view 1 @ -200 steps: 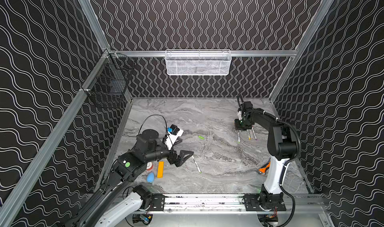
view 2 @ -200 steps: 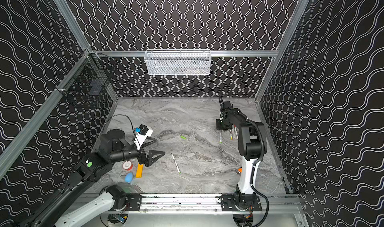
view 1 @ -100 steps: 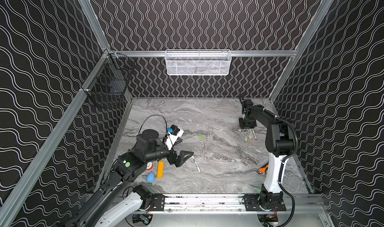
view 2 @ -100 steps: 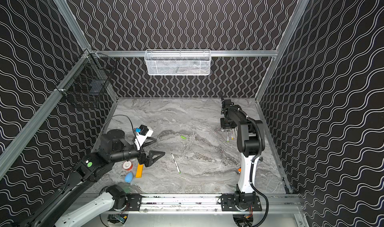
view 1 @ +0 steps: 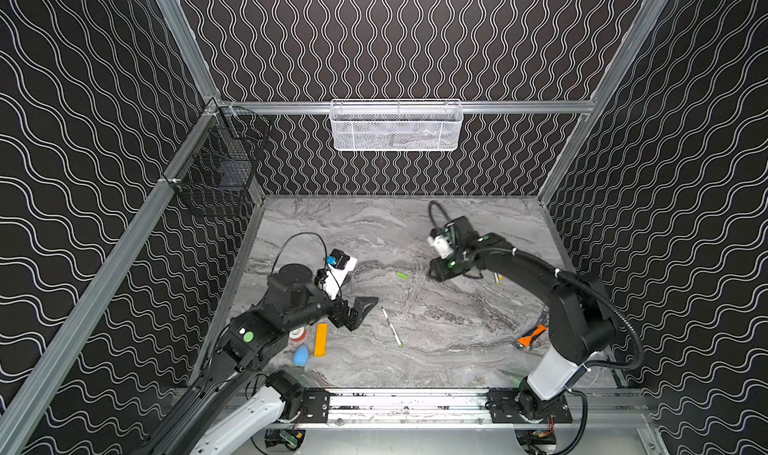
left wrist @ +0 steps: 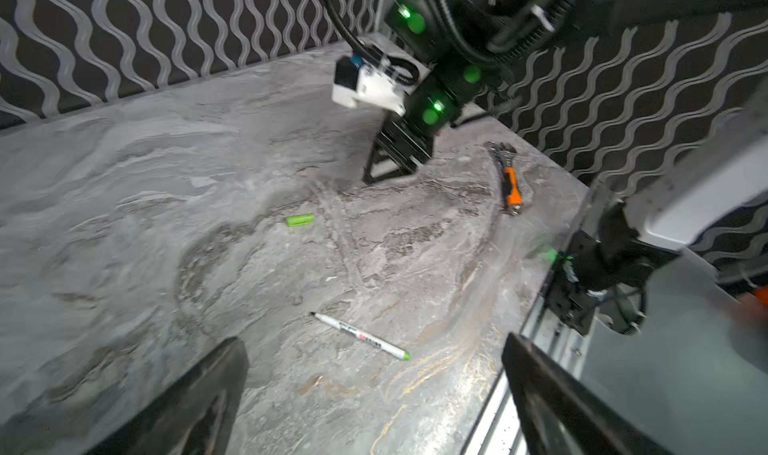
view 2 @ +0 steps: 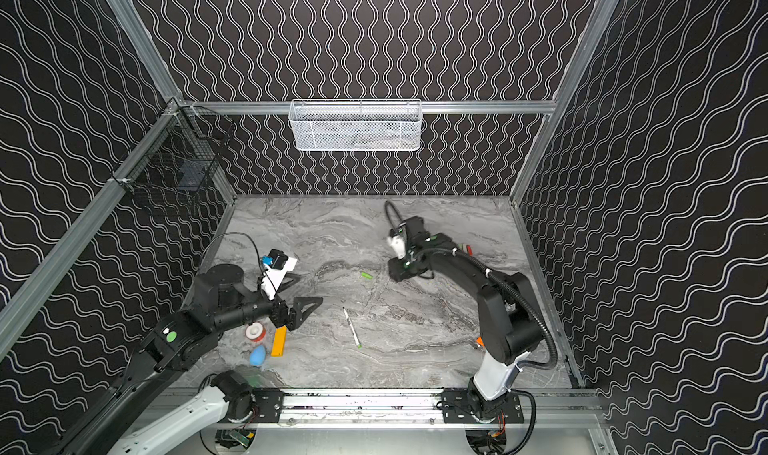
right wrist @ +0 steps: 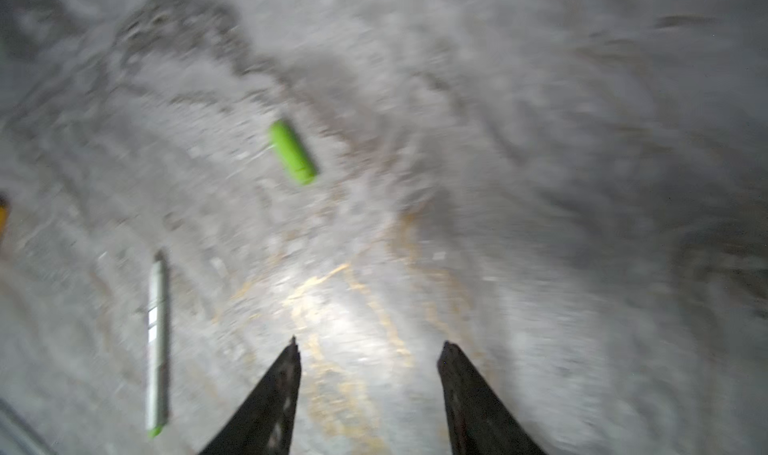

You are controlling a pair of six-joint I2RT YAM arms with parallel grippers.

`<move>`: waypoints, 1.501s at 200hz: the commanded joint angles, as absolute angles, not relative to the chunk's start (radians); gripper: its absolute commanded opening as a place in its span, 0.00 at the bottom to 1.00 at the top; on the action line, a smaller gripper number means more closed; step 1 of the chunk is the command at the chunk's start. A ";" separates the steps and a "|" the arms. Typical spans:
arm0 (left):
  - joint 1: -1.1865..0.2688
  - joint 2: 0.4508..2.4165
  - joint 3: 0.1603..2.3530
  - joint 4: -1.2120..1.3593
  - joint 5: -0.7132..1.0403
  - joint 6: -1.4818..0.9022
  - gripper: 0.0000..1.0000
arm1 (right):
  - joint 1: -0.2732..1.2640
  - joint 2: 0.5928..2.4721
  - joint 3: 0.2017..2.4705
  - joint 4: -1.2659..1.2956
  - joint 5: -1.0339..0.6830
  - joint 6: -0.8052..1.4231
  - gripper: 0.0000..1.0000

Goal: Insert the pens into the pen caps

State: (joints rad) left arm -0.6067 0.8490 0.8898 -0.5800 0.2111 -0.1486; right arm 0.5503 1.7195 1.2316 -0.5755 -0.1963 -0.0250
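- Right gripper (right wrist: 370,342): jaws parted, nothing between them (only bare marble shows in the gap). In both top views it sits low over the tabletop (view 1: 332,224), near the green pen cap (view 1: 402,275) and on its right. The tips do not touch the table.
- Left gripper (view 1: 363,313): jaws spread wide and empty, raised off the table at the left and pointing toward the middle.
- Green pen cap: lies on its side, alone near the middle of the marble, between the two grippers and touching neither.
- White pen (view 1: 392,326): lies flat closer to the front rail, apart from the cap and just ahead of the left gripper. It is uncapped (black tip toward the back wall, green end toward the front).
- Beside the right arm, thin pale sticks (view 1: 497,279) peek out, mostly hidden by the arm. A small red piece (view 2: 468,249) lies near them, too small to name.
- Front left, near the left arm: a roll of tape (view 2: 254,332), an orange-yellow bar (view 2: 279,340) and a blue egg-shaped blob (view 2: 257,355).
- Front right: an orange-handled wrench (left wrist: 509,178) lies by the right arm's base.
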 commanded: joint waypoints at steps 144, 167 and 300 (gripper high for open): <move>-0.602 0.681 0.878 -0.650 -0.193 -0.245 0.99 | 0.968 1.979 1.322 -0.518 -0.057 0.236 0.41; -0.602 0.694 0.878 -0.658 -0.171 -0.256 0.99 | 0.978 2.002 1.343 -0.539 -0.033 0.233 0.34; -0.603 0.832 0.764 -0.338 0.439 -0.361 0.99 | 0.744 1.636 1.121 -0.111 -0.466 0.267 0.11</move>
State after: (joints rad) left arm -0.6029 0.8097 0.8043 -0.5404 0.2344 -0.2905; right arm 0.7986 1.7164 1.1610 -0.2810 -0.2874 0.2523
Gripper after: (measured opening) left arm 0.987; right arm 0.112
